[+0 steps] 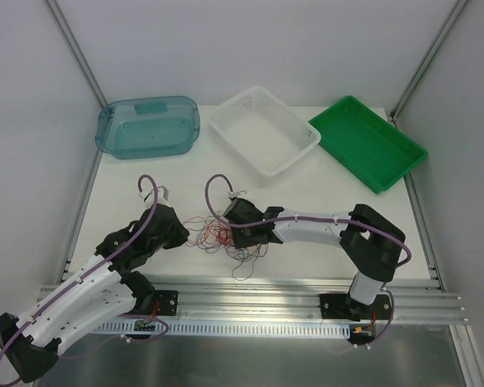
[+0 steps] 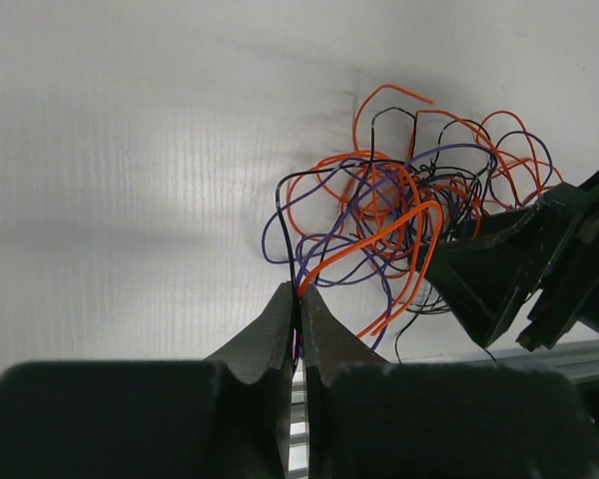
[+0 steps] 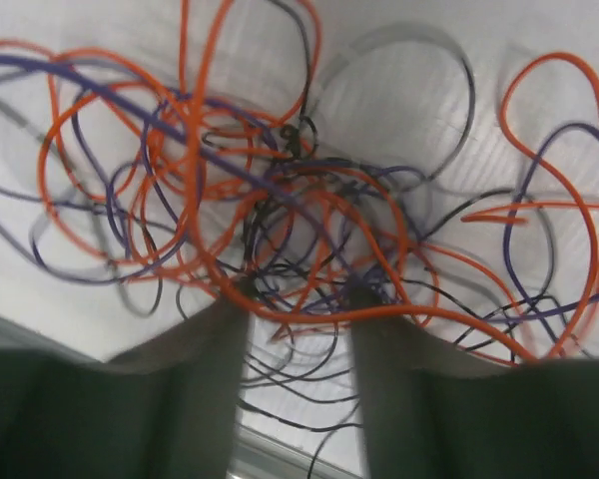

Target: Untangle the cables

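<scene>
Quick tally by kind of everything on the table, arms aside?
Clear blue tub: 1
White basket: 1
Green tray: 1
Tangle of cables: 1 (single wires too thin to count)
Total: 4

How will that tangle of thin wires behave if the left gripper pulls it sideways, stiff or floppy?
Probably floppy: the cables curl in loose loops, so they should bend rather than hold shape. Likely light: the strands look hair-thin beside the left gripper pinching a few. They look interlocked, so the whole clump may drag along together.
</scene>
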You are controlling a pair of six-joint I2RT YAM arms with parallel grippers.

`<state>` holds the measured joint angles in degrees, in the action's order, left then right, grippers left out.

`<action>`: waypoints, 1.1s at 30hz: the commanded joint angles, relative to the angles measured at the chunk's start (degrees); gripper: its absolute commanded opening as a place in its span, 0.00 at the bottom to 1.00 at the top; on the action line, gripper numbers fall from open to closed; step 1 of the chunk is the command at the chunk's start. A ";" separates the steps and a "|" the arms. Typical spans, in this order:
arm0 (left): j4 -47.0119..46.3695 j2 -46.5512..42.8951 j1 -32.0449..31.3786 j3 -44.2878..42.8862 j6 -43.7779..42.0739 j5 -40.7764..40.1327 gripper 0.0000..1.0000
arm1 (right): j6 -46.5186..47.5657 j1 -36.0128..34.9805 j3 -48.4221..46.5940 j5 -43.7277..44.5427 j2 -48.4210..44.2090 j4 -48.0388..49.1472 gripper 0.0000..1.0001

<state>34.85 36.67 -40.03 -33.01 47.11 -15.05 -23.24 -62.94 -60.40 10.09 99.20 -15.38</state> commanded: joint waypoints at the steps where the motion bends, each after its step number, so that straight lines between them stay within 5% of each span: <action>1: -0.05 -0.89 0.13 -3.19 -1.31 -1.12 0.00 | -3.12 -0.26 -2.09 6.69 -1.19 -2.36 0.38; 4: 1.09 -1.42 0.39 -5.65 -3.86 -5.07 0.00 | -1.02 0.53 -1.65 12.93 -6.36 -7.99 0.08; 6: 1.97 -0.55 1.18 -8.64 -5.62 -8.83 0.00 | 0.99 1.58 -0.86 16.01 -10.14 -10.63 0.01; 12: 3.65 6.31 12.41 -15.50 -13.79 -10.79 0.00 | 9.35 5.36 -1.99 26.55 -29.48 -24.58 0.01; 20: 3.56 9.74 28.94 -16.47 -13.27 -7.02 0.00 | 20.95 17.66 -12.17 23.85 -49.35 -33.22 0.01; 27: 2.86 10.97 29.66 -12.26 -12.75 -3.77 0.01 | 24.65 20.84 -18.26 17.52 -55.78 -34.46 0.01; 33: 1.01 8.78 29.57 -7.68 -12.75 5.44 0.00 | 21.77 20.84 -11.16 16.45 -53.67 -35.07 0.06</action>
<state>37.10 47.16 -10.79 -41.93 35.22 -16.16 -1.26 -42.24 -75.29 27.99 42.87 -48.31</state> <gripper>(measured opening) 0.014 0.039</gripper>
